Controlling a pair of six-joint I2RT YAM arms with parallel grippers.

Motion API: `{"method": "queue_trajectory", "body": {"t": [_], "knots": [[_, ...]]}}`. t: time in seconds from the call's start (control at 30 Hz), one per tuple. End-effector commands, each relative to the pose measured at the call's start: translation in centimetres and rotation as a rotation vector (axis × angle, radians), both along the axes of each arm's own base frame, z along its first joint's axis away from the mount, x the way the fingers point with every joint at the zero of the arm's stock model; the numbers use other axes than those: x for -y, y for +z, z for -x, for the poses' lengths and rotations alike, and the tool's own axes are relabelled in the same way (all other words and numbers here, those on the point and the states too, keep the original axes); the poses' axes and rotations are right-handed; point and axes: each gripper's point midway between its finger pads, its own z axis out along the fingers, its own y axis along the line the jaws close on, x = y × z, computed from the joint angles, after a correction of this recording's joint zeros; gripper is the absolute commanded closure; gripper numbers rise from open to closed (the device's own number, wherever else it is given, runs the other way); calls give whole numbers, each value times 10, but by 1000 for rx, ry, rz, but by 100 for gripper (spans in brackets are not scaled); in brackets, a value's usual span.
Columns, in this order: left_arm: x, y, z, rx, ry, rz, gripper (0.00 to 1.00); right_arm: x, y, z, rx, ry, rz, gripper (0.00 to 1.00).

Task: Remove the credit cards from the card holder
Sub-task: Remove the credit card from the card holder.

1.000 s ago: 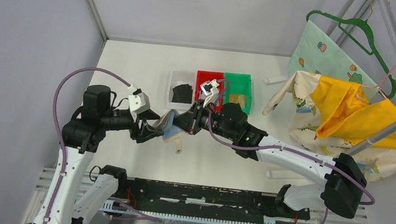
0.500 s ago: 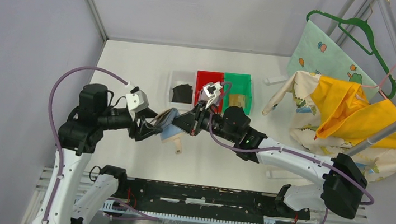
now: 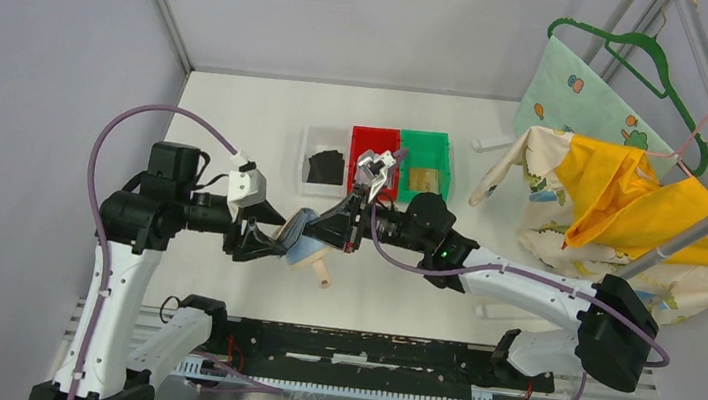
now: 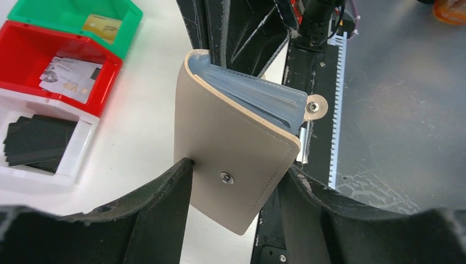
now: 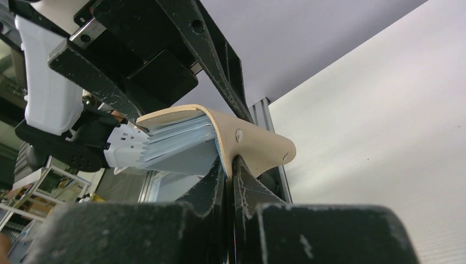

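Your left claw [image 4: 236,171] is part open around the card holder's beige cover, with your right claw holding it off the tabletop [image 3: 240,107]. The clear sleeves [image 4: 264,96] fan out toward your right claw [image 5: 228,165], the nearer one to them. That claw is pressed together just under the snap flap, and it pinches the beige cover. Beyond, credit cards [image 4: 35,140] lie in the bins [image 4: 109,82].

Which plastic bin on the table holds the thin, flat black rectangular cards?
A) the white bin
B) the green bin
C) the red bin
A: in the left wrist view the black cards lie in the white bin, while the red bin holds silvery-grey cards and the green bin a gold-tan card.
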Motion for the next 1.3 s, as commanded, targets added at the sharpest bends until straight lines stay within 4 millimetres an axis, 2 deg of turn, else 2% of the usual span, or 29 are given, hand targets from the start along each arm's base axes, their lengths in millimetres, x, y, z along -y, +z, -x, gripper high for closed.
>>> {"method": "queue_trajectory", "body": {"t": [0.0,0.2,0.37,0.5,0.6,0.7,1.1,1.27], "knots": [[0,5,6,66,-56,-13,37,12,59,35,164,160,-195,100],[-2,17,-1,132,-14,-9,39,15,53,42,191,198,-182,100],[-3,18,-3,134,-2,-15,40,14,56,43,195,206,-187,100],[-6,23,-14,172,65,-16,41,16,59,48,209,229,-196,100],[-10,32,-27,225,151,-8,44,17,59,50,221,237,-196,100],[-12,43,-32,267,189,9,45,17,59,51,222,243,-196,100],[-10,42,-29,245,182,14,46,17,64,52,228,250,-204,100],[-12,43,-34,251,203,8,48,19,65,53,231,252,-206,100]]}}
